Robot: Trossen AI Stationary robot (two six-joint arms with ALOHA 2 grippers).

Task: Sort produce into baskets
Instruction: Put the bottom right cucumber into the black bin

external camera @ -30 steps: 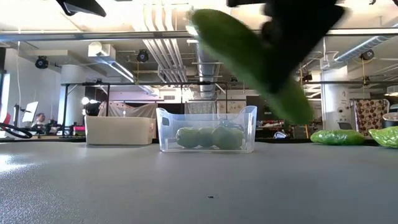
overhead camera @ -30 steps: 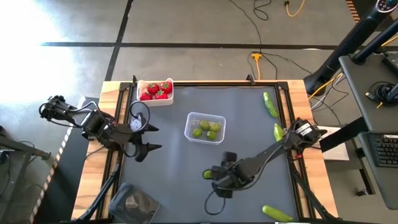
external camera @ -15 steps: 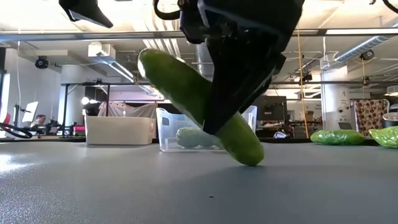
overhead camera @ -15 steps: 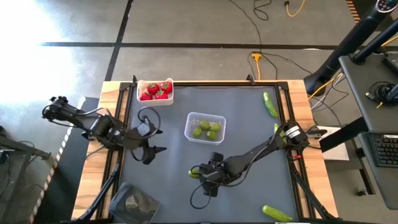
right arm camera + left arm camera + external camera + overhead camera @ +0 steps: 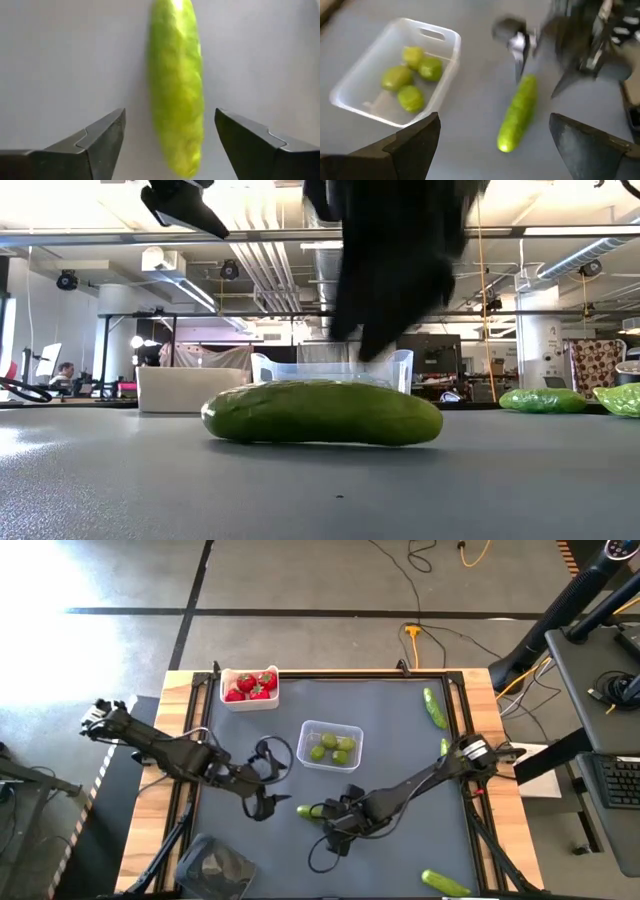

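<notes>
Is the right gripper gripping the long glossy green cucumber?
No: in the right wrist view the long glossy green cucumber lies flat on the grey mat, with the right gripper open and its fingers clear of it on both sides.

Bare mat [image 5: 400, 730] lies open; the cucumber [image 5: 312, 811] sits between both end effectors.

In the low view the right arm's dark bulk [image 5: 395, 260] runs off the top edge and reaches down to about the rim of the clear tub [image 5: 330, 372] behind it, while the cucumber [image 5: 322, 412] lying below that arm covers the tub's lower wall and whatever is inside. In the right wrist view the cucumber [image 5: 176, 85], lying between the spread fingers [image 5: 92, 142], is cut off at the top edge. In the left wrist view the right gripper [image 5: 555, 45] beyond the cucumber is smeared with blur, its fingers unreadable.
</notes>
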